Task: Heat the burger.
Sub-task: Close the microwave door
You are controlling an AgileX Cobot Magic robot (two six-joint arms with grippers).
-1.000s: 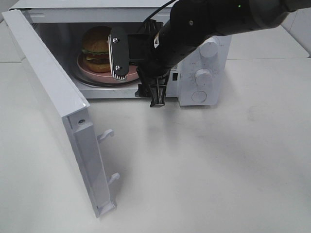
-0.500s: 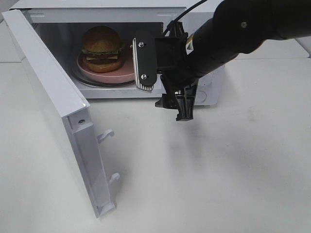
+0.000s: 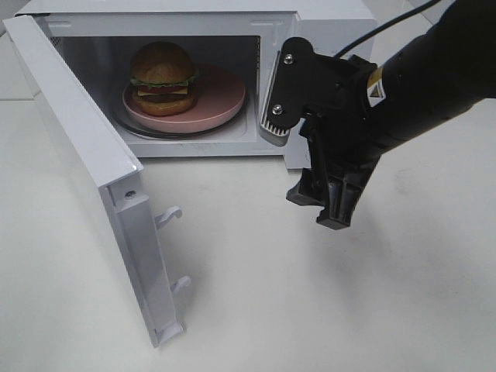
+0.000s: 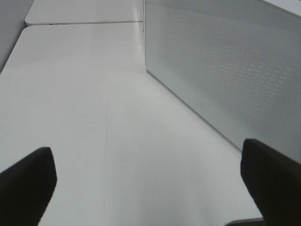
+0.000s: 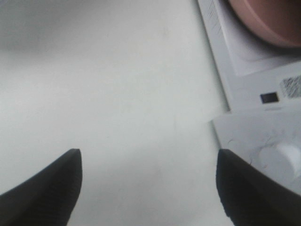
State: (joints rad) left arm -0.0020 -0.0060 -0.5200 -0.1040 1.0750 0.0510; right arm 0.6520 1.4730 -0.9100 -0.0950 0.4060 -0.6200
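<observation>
A burger (image 3: pixel 163 77) stands upright inside an open microwave (image 3: pixel 325 15). It has a glossy brown bun, with lettuce, tomato, cheese and a dark patty. It sits on the left part of a round pink plate (image 3: pixel 225 101), and the plate lies on the glass tray (image 3: pixel 133 128) on the oven floor. Nothing is touching the burger.

The door (image 3: pixel 77 147) is swung wide open to the left of the high view. Its edge faces the camera and shows two white latch hooks (image 3: pixel 169 215). The microwave stands on a white table (image 3: pixel 310 310).

The right gripper (image 3: pixel 304 167) hangs above the table just in front of the microwave's right side, covering the control panel from the high camera. It is outside the oven, apart from the plate and the burger. Its jaws are spread wide and hold nothing. In the right wrist view the two dark fingers (image 5: pixel 42 183) frame bare table. Beyond them are the plate's rim (image 5: pixel 263 19), the oven's front edge and a blurred white knob (image 5: pixel 287 155).

The left gripper (image 4: pixel 148 188) does not appear in the high view. Its own camera shows its jaws parted and empty over the table. The dotted outer face of the door (image 4: pixel 225 70) is close by on one side, and neither finger touches it.
</observation>
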